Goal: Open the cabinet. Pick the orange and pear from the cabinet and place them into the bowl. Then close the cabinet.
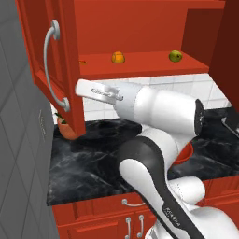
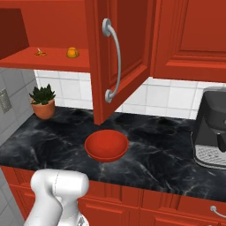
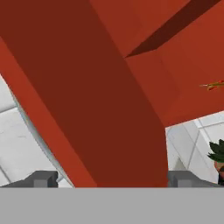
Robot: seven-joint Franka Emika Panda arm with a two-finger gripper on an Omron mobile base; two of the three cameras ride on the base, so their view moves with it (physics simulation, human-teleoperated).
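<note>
Black marbled stone counter (image 2: 167,145) below a white tiled backsplash, red base cabinets (image 2: 132,207) under it; glossy red wall cabinet (image 1: 140,28) above, both panelled doors swung open, left door (image 1: 56,65) with its long curved silver handle (image 1: 50,70) jutting out over the counter's left end, right door (image 2: 121,53) standing out above the bowl; interior shelf exposed between the door edges. Small round bright-orange fruit (image 1: 118,57) on the shelf, mid-width; small yellow-green pear (image 1: 175,56) on the same shelf, well apart to its right. Wide shallow glossy red bowl (image 2: 106,145) on the counter, empty, just under the right door's lower corner. Terracotta pot with green plant (image 2: 43,103) at the counter's left rear; dark coffee machine (image 2: 212,132) at right. Gripper (image 3: 112,179) close against the left door's edge, jaws spread wide to either side of the door panel, nothing held
</note>
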